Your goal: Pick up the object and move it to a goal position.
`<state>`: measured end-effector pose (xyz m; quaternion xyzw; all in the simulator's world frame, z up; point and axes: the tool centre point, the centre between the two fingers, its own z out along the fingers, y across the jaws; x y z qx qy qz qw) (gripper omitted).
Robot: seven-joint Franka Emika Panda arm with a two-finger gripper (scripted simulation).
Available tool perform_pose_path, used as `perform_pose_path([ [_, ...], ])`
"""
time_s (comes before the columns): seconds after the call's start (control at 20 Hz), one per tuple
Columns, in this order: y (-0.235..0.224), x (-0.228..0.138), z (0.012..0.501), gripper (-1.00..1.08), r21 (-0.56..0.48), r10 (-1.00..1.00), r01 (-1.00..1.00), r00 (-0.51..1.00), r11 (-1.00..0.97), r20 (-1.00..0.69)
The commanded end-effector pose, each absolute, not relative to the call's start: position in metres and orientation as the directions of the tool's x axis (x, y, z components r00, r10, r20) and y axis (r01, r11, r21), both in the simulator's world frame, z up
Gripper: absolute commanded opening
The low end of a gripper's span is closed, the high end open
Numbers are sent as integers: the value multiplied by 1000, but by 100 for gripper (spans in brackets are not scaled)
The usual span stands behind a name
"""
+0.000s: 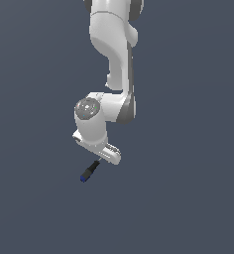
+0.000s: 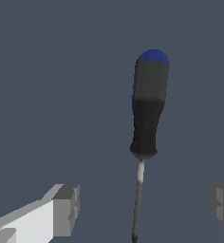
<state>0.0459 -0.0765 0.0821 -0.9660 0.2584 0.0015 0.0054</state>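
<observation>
The object is a small screwdriver-like tool [image 1: 89,171] with a black handle, a blue end cap and a thin metal shaft, lying on the dark grey floor. In the wrist view the tool [image 2: 148,109] lies lengthwise, and its shaft runs between my two fingers [image 2: 66,209]. My gripper [image 2: 144,209] is open and straddles the shaft without touching it. In the exterior view the gripper [image 1: 102,159] is low over the shaft end, and its fingertips are mostly hidden by the white hand.
The white arm [image 1: 114,44] reaches down from the top of the exterior view. The flat dark grey floor [image 1: 188,198] lies all around, and no other object shows on it.
</observation>
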Motion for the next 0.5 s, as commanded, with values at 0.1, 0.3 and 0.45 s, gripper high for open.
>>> perform_pose_path([
  [0.1,-91,50,69,100,-2,-553,-553,833,-833,-1],
  [0.3,-95,50,65,100,0,-567,-567,824,-824,0],
  [0.45,-94,50,65,100,0,-562,-562,827,-827,-1],
])
